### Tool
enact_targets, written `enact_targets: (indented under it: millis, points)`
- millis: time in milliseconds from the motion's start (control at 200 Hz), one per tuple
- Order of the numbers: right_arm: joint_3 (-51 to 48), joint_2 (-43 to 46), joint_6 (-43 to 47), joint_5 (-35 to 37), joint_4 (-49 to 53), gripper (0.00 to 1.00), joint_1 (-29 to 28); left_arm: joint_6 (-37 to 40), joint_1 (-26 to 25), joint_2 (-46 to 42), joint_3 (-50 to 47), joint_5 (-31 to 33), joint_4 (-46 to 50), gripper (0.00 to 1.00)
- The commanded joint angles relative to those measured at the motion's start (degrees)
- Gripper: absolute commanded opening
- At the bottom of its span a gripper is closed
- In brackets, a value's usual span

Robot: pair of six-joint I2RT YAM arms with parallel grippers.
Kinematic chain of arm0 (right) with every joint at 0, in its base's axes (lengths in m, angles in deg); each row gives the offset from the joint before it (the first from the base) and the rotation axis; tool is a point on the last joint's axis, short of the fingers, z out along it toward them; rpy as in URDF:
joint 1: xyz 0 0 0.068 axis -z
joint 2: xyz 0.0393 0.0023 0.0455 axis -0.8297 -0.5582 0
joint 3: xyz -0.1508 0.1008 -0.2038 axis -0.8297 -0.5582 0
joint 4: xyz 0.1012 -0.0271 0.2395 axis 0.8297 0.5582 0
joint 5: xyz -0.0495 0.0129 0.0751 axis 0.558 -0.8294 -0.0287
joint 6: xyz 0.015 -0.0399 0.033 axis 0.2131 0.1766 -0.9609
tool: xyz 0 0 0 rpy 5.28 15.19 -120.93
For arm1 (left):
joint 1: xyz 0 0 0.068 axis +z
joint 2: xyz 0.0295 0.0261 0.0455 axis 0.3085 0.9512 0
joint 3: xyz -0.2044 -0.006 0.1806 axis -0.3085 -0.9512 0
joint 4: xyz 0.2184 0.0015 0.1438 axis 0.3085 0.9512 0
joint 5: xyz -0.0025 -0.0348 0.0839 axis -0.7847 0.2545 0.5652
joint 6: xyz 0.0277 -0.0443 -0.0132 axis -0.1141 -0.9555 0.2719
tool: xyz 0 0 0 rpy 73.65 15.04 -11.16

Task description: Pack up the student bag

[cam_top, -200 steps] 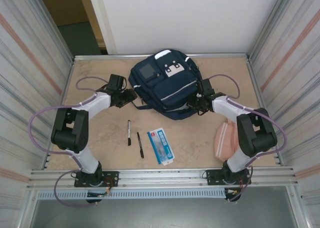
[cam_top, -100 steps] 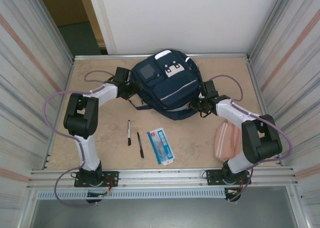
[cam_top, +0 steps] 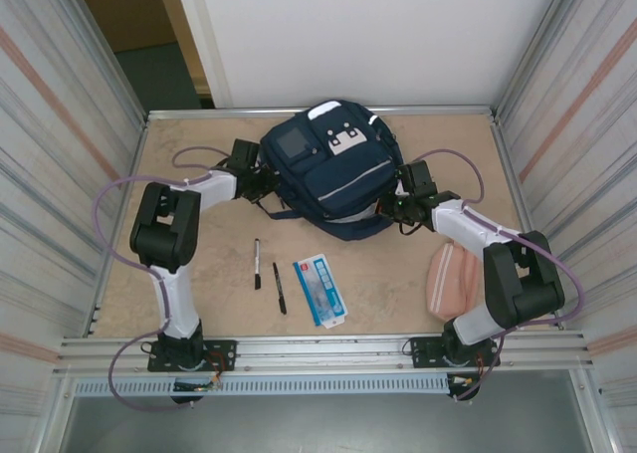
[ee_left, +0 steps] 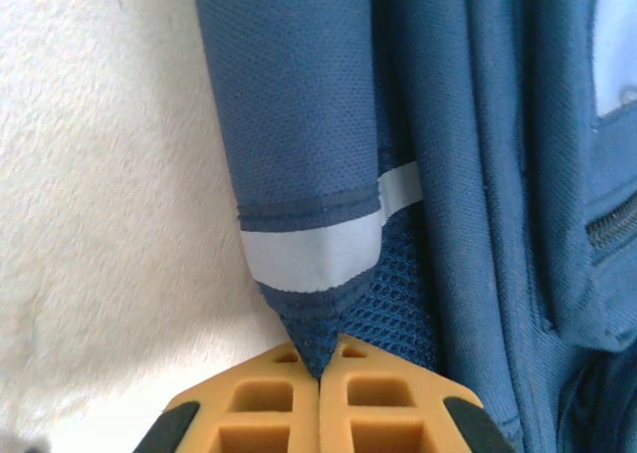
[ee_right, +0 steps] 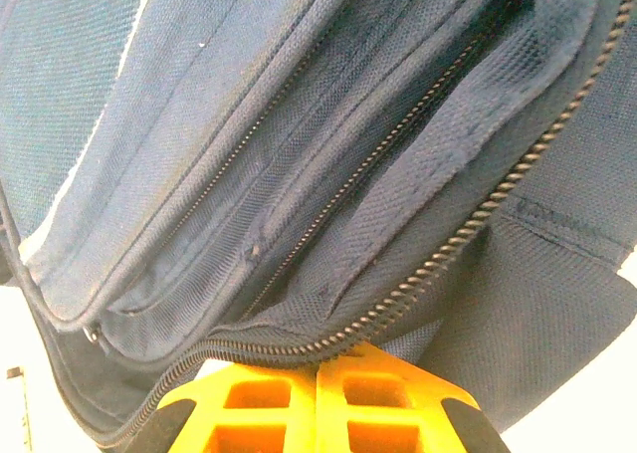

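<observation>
Back centre: bag (cam_top: 333,169) blocks you.
Bag flanks: left arm (cam_top: 159,236), right arm (cam_top: 513,274) against it.
Front centre: two pens (cam_top: 257,263) (cam_top: 280,287), packet (cam_top: 320,289) lie in your path.
Front right: pouch (cam_top: 448,279) by the right arm.
Free lanes: bare table (cam_top: 388,289) between packet and pouch; back corners.

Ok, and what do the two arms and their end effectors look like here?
Both the left arm and right arm have white links between bulky black joints, each trailed by a looping lilac cable. The left end effector and right end effector have orange fingers with rectangular cut-outs and black corners.
</observation>
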Motion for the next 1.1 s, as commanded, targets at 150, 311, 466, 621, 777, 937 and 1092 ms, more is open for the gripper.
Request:
enact_targets:
  millis: [150, 311, 466, 621, 777, 937, 1092]
  points:
    - [7.21, -3.07, 9.3, 1.63, 2.63, 0.0, 3.06, 0.58, -1.93, -16.05, -10.46, -4.78, 2.55, 0.0]
    - [11.02, -8.35, 12.57, -1.42, 0.98, 0.0, 6.61, -6.1, -3.26, -22.45, -14.05, -7.67, 1.99, 0.0]
    - [13.2, -13.86, 12.12, -8.59, -3.04, 0.0, 7.89, -6.13, -6.52, -23.22, -11.31, -8.11, 3.35, 0.0]
    - [11.88, -11.21, 12.15, -5.71, -3.38, 0.11, 7.69, -8.21, -9.09, -22.68, -10.4, -4.45, 3.54, 0.0]
    - [9.49, -2.4, 18.65, -0.61, 2.15, 0.27, 7.96, -14.27, -9.65, -21.34, -12.12, -3.31, 2.54, 0.0]
    - [7.78, 8.72, 19.75, 5.96, 10.44, 0.35, 7.82, -17.55, -10.01, -20.81, -12.46, -3.88, 2.56, 0.0]
    - [-0.32, 17.03, 11.92, 0.07, 5.56, 0.31, 0.48, -21.19, -10.2, -21.49, -11.46, -5.3, 3.52, 0.0]
